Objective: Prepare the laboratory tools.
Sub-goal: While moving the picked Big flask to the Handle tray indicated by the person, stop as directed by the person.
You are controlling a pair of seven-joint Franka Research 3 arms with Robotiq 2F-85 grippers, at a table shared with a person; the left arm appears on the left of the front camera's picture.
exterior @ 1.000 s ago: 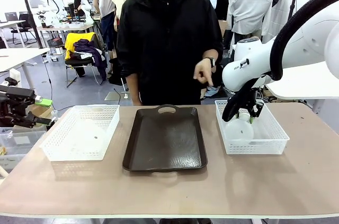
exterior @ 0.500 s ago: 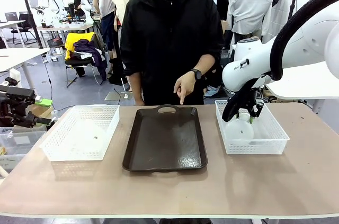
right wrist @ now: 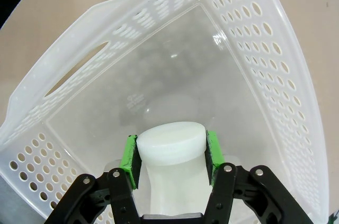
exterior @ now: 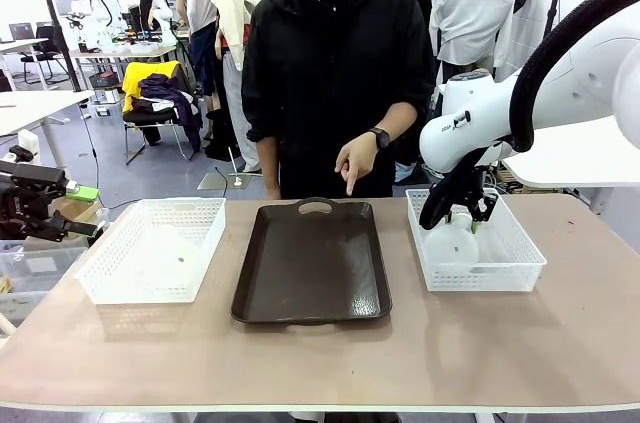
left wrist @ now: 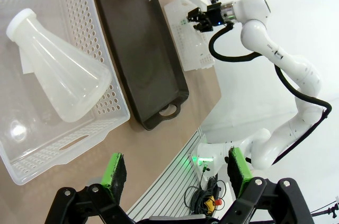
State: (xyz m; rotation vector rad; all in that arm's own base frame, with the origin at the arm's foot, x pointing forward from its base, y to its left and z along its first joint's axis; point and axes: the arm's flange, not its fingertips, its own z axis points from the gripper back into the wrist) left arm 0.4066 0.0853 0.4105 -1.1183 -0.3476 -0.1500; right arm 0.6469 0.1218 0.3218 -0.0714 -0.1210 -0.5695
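- I count two conical flasks. One flask [right wrist: 172, 140] lies on its side in the right-hand mesh basket [exterior: 480, 279]. The right gripper [right wrist: 172, 152] is clamped on its neck, green pads on either side just under the rim.
- The other flask [left wrist: 58, 75] lies on its side in the left-hand mesh basket [left wrist: 79, 1], mouth towards a corner.
- My left gripper [left wrist: 175, 168] hangs off the table's [exterior: 300, 363] left edge, well apart from that basket, with its fingers spread wide on nothing.
- There are two white baskets, with one dark brown tray [exterior: 310, 263] between them.
- Since a second ago, neither arm has moved and both flasks lie as they did. The person's hand [exterior: 355, 158], curled near the waist then, now points a finger down towards the tray's far handle. The person has also stepped slightly towards my right.
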